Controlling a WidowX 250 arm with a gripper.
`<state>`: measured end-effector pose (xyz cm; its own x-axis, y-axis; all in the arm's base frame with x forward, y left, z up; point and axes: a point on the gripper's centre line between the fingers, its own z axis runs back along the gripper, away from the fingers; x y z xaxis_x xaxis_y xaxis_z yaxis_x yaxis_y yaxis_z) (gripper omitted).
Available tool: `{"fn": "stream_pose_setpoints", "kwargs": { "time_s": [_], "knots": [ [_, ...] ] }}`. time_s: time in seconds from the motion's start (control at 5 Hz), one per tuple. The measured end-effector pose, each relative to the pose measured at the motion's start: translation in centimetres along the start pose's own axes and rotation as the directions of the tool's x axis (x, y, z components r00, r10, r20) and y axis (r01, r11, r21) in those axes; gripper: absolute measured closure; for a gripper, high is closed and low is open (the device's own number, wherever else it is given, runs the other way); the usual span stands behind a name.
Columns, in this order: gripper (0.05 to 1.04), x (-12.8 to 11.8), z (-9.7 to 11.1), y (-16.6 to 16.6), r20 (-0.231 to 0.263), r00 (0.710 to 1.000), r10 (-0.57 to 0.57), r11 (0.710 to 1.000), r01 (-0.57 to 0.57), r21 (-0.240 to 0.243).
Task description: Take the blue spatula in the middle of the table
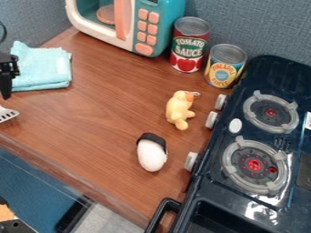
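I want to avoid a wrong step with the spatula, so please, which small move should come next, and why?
Probably ease the pincer slightly toward the slotted head, checking the grasp first. Both are at the picture's left edge, the head just below the pincer in the picture; whether it is already held, I cannot tell.

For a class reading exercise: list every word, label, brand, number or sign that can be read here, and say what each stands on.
"TOMATO SAUCE", on the red can.
"PINEAPPLE", on the yellow can; the smaller word beneath it is too blurred to quote surely.
The white label at the stove's right side: too small to read.
No number or other sign can be made out.
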<state>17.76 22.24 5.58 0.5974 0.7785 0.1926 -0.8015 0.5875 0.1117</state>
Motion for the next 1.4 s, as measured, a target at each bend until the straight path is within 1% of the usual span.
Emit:
{"fn": "stream_pose_setpoints", "kwargs": {
  "time_s": [0.2, 0.4, 0.6, 0.8, 1.0, 1.2, 1.4],
  "knots": [
    [0.083, 1.9, -0.7, 1.6, 0.004, 0.997, 0.082, 0.997, -0.082, 0.010],
    [0.083, 2.8, -1.9, 1.8, -0.009, 0.994, 0.112, 0.993, -0.113, -0.039],
    [0.083, 2.9, -3.8, 1.6, -0.029, 0.993, 0.115, 0.992, -0.116, -0.043],
    [0.083, 2.9, -5.3, 1.1, -0.059, 0.993, 0.107, 0.991, -0.111, -0.070],
    [0.121, 3.1, -5.9, 1.0, -0.053, 0.994, 0.098, 0.992, -0.102, -0.074],
    [0.387, 3.7, -6.2, 0.6, -0.025, 0.998, 0.062, 0.991, -0.064, -0.120],
    [0.680, 3.7, -6.2, 0.7, -0.013, 0.998, 0.067, 0.991, -0.068, -0.117]
  ]
}}
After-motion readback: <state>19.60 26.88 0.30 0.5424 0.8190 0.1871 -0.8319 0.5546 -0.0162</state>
